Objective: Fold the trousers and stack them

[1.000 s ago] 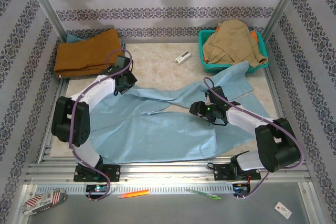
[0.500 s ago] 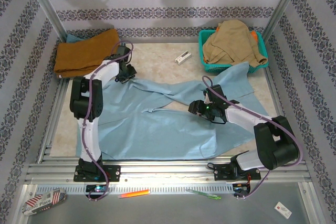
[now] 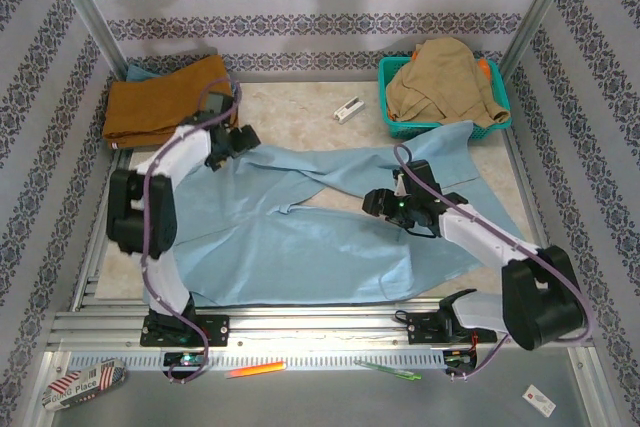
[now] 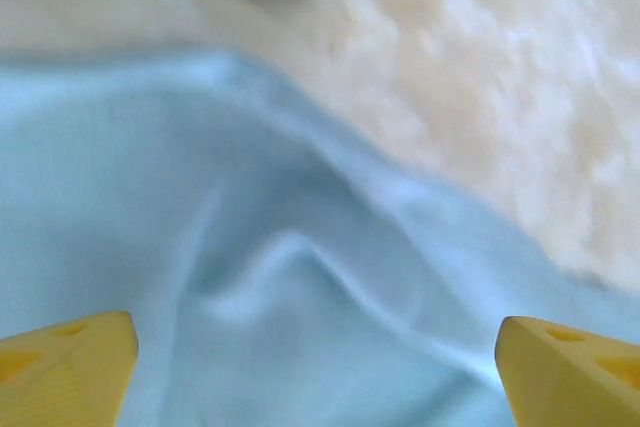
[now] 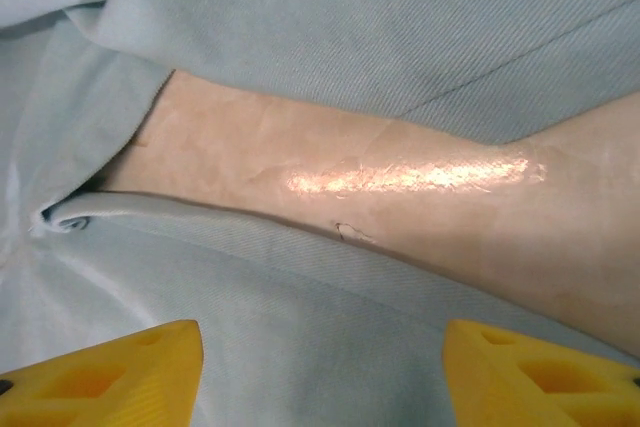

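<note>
We see sky-blue trousers (image 3: 300, 247) spread on tabletop (image 3: 300, 112); left fingers (image 4: 60, 367) spread above them, right fingers (image 5: 110, 377) spread, holding nothing.

Left pincer (image 4: 318, 375) spread wide over rumpled trousers (image 4: 250, 267) beside table (image 4: 500, 67).

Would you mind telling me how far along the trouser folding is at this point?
Done: the trousers lie spread out on the table. In hand: nothing is gripped; the left gripper and right gripper hover open over the cloth. Remaining: every fold, then stacking; both legs are at full length.
</note>
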Controlling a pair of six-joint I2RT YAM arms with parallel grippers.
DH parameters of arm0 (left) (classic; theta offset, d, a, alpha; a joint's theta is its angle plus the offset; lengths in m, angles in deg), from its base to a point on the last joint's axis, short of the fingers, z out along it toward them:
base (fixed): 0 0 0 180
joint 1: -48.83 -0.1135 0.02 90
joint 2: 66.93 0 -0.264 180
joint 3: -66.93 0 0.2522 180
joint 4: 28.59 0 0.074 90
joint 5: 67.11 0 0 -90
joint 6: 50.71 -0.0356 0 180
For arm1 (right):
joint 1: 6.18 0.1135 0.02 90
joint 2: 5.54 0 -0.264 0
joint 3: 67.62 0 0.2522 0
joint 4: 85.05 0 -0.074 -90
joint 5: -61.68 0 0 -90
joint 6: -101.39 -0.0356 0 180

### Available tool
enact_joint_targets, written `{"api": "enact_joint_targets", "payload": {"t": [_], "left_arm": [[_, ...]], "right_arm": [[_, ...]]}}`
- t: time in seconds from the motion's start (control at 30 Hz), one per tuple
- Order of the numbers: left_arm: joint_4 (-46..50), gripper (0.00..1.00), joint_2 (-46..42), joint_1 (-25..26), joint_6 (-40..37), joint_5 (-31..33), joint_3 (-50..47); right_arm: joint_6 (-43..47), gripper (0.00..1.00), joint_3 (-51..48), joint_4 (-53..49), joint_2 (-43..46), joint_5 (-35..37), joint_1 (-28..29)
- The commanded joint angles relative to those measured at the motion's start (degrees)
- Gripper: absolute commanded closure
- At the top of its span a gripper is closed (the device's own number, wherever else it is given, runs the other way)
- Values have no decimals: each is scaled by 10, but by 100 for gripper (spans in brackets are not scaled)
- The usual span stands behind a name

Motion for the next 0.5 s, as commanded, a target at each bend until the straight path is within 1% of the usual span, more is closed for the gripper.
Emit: {"api": "enact_joint_targets", "payload": {"t": [0.0, 0.1, 0.17, 0.23, 0.33, 0.4, 0.47], "left_arm": [[-51, 7, -59, 70, 75, 22, -160], [-121, 8, -101, 112, 140, 38, -288], [-160, 9, -120, 113, 162, 42, -349], [-173, 9, -132, 108, 165, 56, -382], [-168, 10, -132, 76, 151, 64, -395], [-168, 11, -133, 38, 138, 50, -398], [-164, 12, -138, -14, 123, 30, -399]], "right_arm": [[23, 34, 12, -55, 40, 35, -21], [18, 32, 2, -75, 61, 36, -61], [17, 32, -7, -76, 70, 28, -82], [16, 32, -12, -80, 73, 27, -98], [14, 32, -7, -87, 66, 16, -106], [14, 32, 1, -97, 66, 19, -107], [15, 32, 7, -108, 72, 30, -110]]}}
